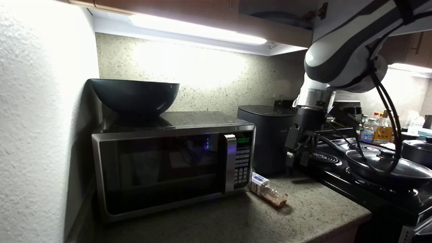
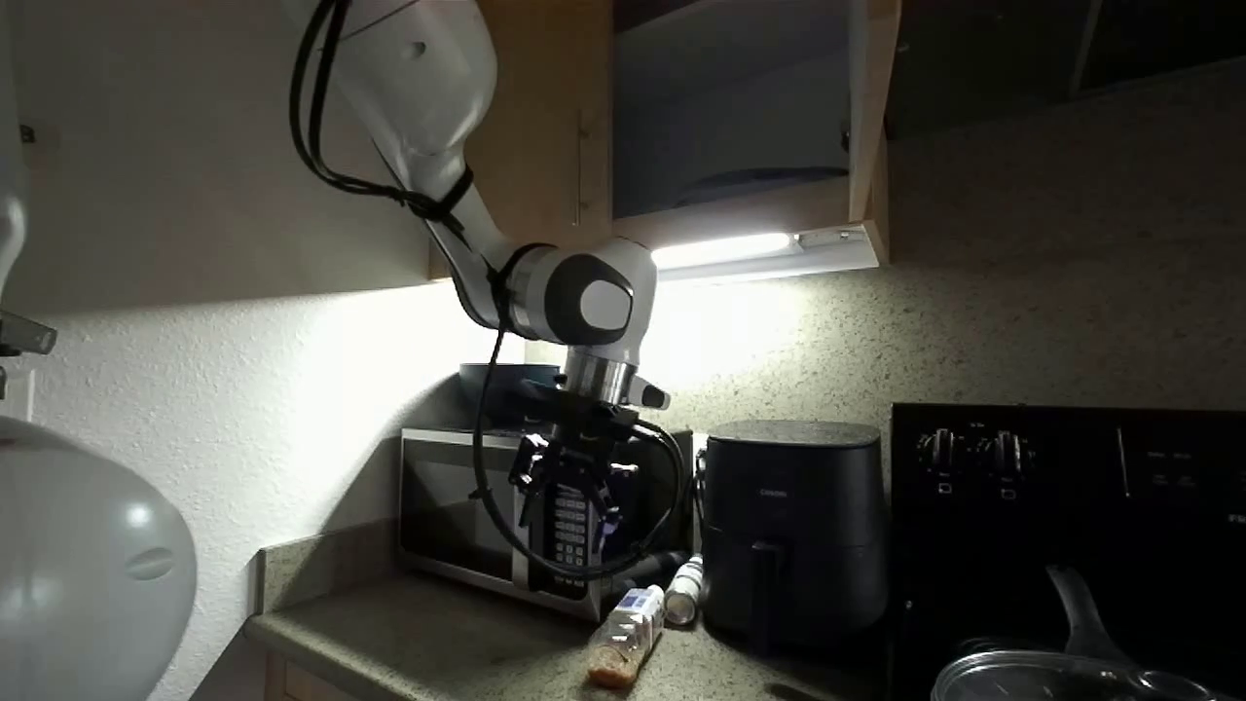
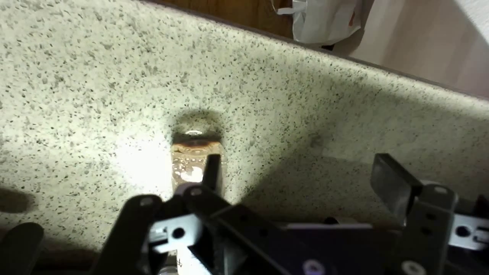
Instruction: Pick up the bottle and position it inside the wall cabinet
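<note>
The bottle lies on its side on the counter, beside the microwave's right front corner in both exterior views (image 1: 270,195) (image 2: 628,633). It has a white label, a clear body and reddish-brown contents at its base end. In the wrist view its base end (image 3: 189,162) shows behind the left finger; the rest is partly hidden by the gripper. My gripper (image 1: 297,159) is open and empty above the counter, apart from the bottle; it also shows open in the other views (image 2: 565,521) (image 3: 298,162). The wall cabinet (image 2: 740,209) stands open above, with a dark flat object inside; its lower edge also shows here (image 1: 276,29).
The microwave (image 1: 162,175) carries a dark bowl (image 1: 135,96). A white bottle (image 2: 684,589) lies beside the black air fryer (image 2: 793,526). The open cabinet door (image 2: 873,107) juts outward. A stove with a lidded pan (image 1: 388,165) and condiment bottles (image 1: 381,128) stand at the side.
</note>
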